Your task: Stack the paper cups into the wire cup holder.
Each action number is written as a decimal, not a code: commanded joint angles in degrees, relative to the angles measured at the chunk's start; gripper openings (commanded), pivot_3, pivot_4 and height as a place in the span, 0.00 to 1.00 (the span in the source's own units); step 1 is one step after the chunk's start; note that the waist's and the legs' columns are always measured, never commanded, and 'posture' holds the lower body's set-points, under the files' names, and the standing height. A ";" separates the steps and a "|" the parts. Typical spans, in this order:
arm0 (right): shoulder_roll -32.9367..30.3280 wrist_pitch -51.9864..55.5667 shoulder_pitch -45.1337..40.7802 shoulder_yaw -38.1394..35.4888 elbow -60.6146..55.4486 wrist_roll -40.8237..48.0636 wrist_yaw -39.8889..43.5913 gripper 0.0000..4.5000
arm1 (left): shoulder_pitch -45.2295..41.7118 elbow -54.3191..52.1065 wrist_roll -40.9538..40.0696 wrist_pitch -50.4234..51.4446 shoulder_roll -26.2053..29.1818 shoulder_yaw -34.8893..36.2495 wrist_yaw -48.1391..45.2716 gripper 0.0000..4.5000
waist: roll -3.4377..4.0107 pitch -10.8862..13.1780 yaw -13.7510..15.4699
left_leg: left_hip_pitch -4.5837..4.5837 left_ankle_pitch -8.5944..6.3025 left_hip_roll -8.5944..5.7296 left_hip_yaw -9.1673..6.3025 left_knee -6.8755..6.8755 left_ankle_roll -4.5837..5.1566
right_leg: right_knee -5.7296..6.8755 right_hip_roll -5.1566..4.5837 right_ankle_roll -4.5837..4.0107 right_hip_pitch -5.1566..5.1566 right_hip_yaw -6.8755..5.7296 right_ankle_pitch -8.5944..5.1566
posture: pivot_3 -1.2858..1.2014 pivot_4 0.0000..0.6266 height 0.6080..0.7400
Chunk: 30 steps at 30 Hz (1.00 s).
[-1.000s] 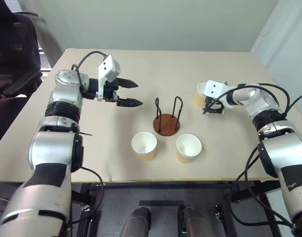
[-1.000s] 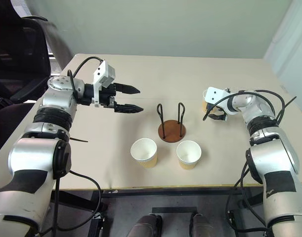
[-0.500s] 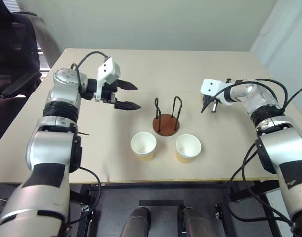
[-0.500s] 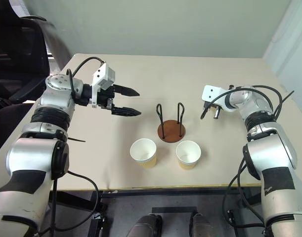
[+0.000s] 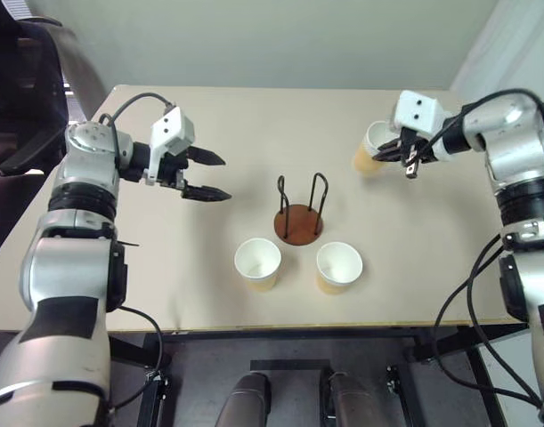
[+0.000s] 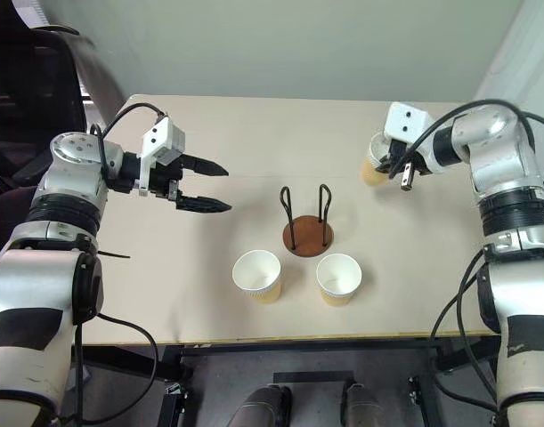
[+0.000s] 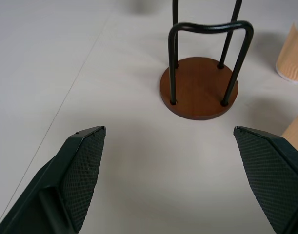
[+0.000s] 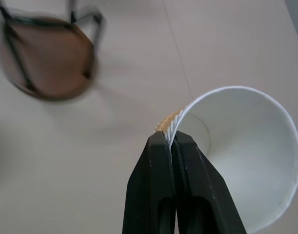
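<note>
On the left, the left gripper (image 5: 214, 176) hangs above the desk (image 5: 165, 267), its jaws spread wide with nothing between them, pointing toward the middle where the wire cup holder stands.

Near the front edge, two paper cups stand upright and apart from each other: one cup (image 5: 258, 262) just ahead and to the left of the holder, the other cup (image 5: 339, 267) just ahead and to its right. Both show white, empty insides. Neither touches the holder.

Behind them in the centre, the wire cup holder (image 5: 299, 213) stands upright on its round reddish-brown base, its black wire loops rising with nothing inside them.

On the right, the right gripper (image 8: 171, 141) has its jaws pressed together on the rim wall of the third cup (image 5: 371, 149), one finger inside and one outside. The cup appears lifted off the desk, tilted, and it is empty too.

As a judgement, the task is at an early stage: no cup is in the holder yet. The pinched cup has to be carried over and lowered between the loops, and the two front cups remain to be picked up and nested into it.
</note>
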 commanded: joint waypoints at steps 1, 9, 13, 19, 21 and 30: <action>-2.45 14.07 -0.62 -2.96 -16.34 5.92 4.20 0.01 | -2.02 0.35 0.37 -0.85 0.84 0.20 -1.15 1.00 | 0.01 0.00 -0.07 | -0.01 0.02 -0.01 0.03 0.01 0.00 | 0.02 0.00 0.00 -0.02 0.01 0.00 | 0.52 0.24 1.00; 2.19 32.63 -3.81 -2.65 -30.43 13.25 -0.98 0.01 | -3.45 1.75 0.85 -0.86 -0.74 0.60 0.64 1.00 | 0.00 0.00 -0.46 | 0.06 0.12 -0.01 0.01 0.37 0.02 | 0.52 0.11 -0.12 -0.09 0.07 -0.09 | 0.52 0.24 1.00; 5.06 33.78 -5.20 -1.14 -30.03 14.20 -4.18 0.01 | -4.17 1.96 1.08 -1.92 -1.15 0.98 2.57 1.00 | -0.02 -0.01 -0.54 | 0.11 0.22 -0.05 0.09 0.54 0.09 | 0.93 0.25 -0.33 -0.13 0.09 -0.31 | 0.52 0.24 1.00; 7.86 29.12 -4.34 2.18 -26.91 13.37 -7.03 0.01 | -5.01 2.27 1.43 -2.82 0.09 1.21 3.47 1.00 | -0.02 -0.01 -0.55 | 0.23 0.37 -0.04 0.10 0.49 -0.02 | 1.02 0.70 -0.51 -0.16 0.11 -0.22 | 0.52 0.24 1.00; 8.42 28.14 -4.00 3.11 -25.96 13.40 -7.44 0.01 | -4.95 2.33 1.34 -2.68 0.61 1.36 3.41 1.00 | -0.02 -0.01 -0.65 | 0.18 0.38 0.05 0.04 0.51 -0.06 | 1.02 0.69 -0.54 -0.19 0.13 -0.22 | 0.52 0.24 1.00; 9.08 25.89 -2.53 5.84 -24.96 14.08 -6.52 0.01 | -3.99 2.20 1.04 -2.71 2.09 1.63 3.12 1.00 | -0.04 -0.03 -0.60 | -0.02 0.40 0.17 0.00 0.32 -0.27 | 1.05 0.67 -0.70 -0.52 0.14 -0.28 | 0.52 0.24 1.00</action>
